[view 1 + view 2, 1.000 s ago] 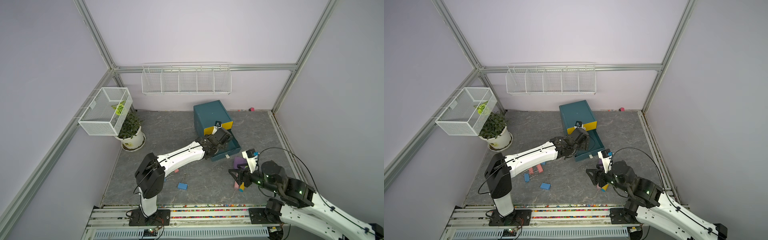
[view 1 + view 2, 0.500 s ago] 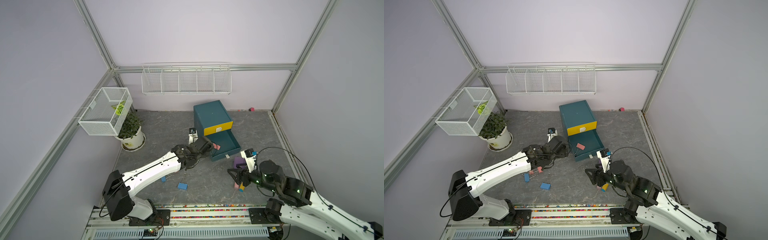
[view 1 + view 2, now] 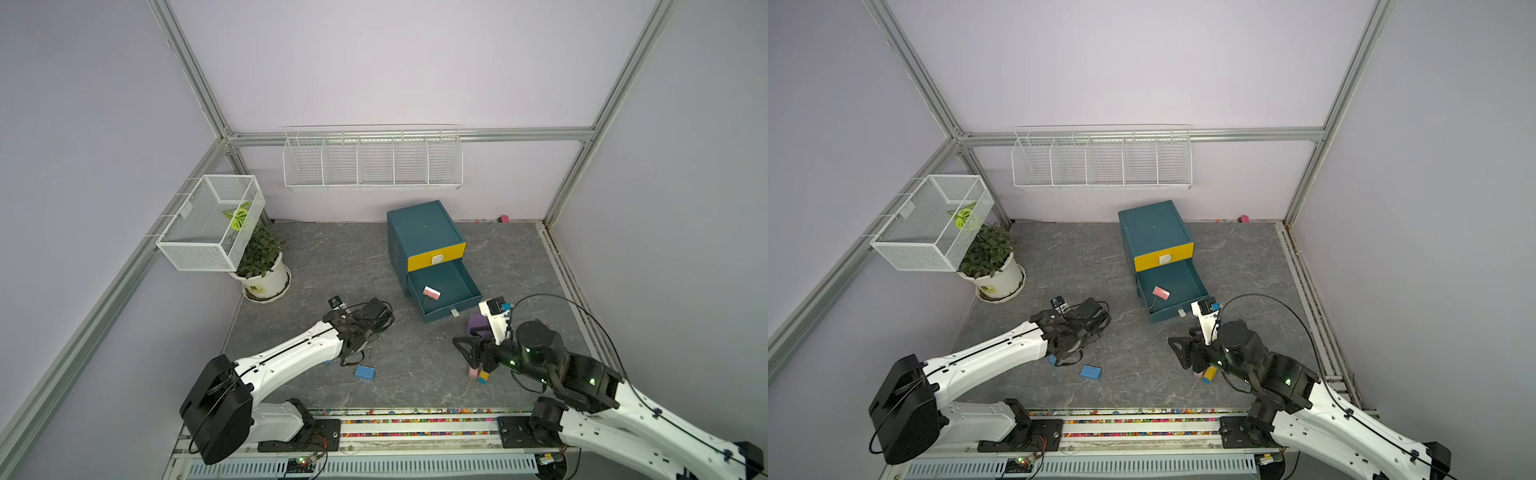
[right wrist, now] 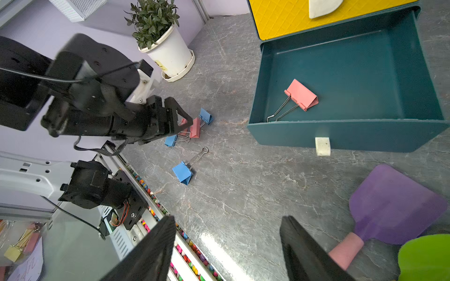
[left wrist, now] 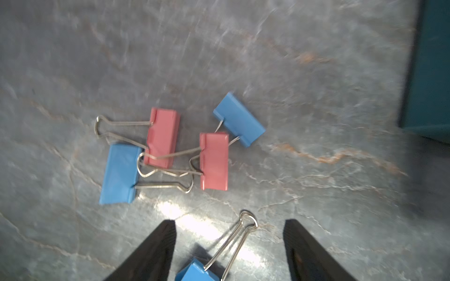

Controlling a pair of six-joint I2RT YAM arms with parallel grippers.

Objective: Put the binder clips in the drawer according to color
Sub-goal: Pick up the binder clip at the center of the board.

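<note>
The dark-teal drawer cabinet (image 3: pixel 424 235) has its middle drawer (image 4: pixel 341 136) pulled out, and one pink binder clip (image 4: pixel 302 95) lies inside. On the floor, two pink clips (image 5: pixel 162 137) (image 5: pixel 214 160) and two blue ones (image 5: pixel 119 174) (image 5: pixel 239 119) lie tangled together. A lone blue clip (image 3: pixel 365 372) lies nearer the front. My left gripper (image 5: pixel 229 222) hangs open just above the floor, and that lone clip's wire handles (image 5: pixel 243 233) lie below, between the fingers, untouched. My right gripper (image 4: pixel 227 219) is open and empty, well above the floor in front of the drawer.
A purple shovel (image 4: pixel 394 204) and a green one (image 4: pixel 426 258) lie beside my right gripper. A potted plant (image 3: pixel 262 266) stands at the left wall under a wire basket (image 3: pixel 212 222). Another wire basket (image 3: pixel 372 160) hangs on the back wall. A rail (image 3: pixel 415 428) edges the front.
My left arm pulled back from the open drawer, leaving the pink clip inside, and swung down to the loose clips on the floor. Its jaws narrowed slightly. The right arm stayed put.
</note>
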